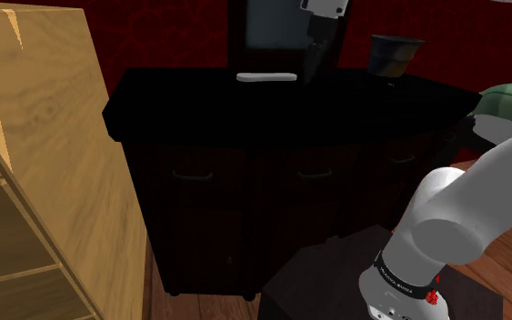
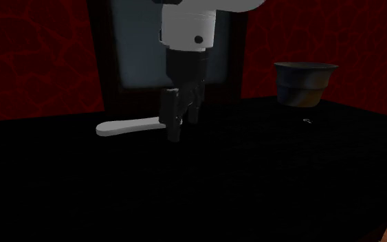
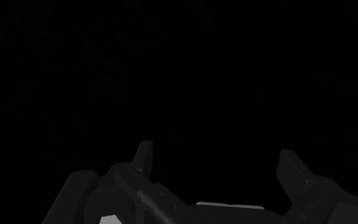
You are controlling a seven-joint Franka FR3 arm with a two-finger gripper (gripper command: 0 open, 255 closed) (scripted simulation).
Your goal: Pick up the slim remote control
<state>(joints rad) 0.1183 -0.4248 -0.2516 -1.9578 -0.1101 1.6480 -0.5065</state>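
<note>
black cabinet (image 1: 199, 100) with a flat dark top. above its top, near the back edge, gripper (image 2: 180, 125), fingers spread wide, clasping nothing. flat on that top, likewise near the back edge, slim white remote (image 2: 126, 126).

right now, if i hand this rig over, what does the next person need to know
Jaws: open, standing apart, empty, low over the top of the dark cabinet.
Remote: the slim white remote lies flat on the cabinet top. In the second exterior view its right end is beside the jaws, and it does not look clasped.
Nearby: a dark pot stands further along the top, apart from both.
Done: the jaws are down next to the remote.
Left: centre over the remote, close on it, lift.
</note>
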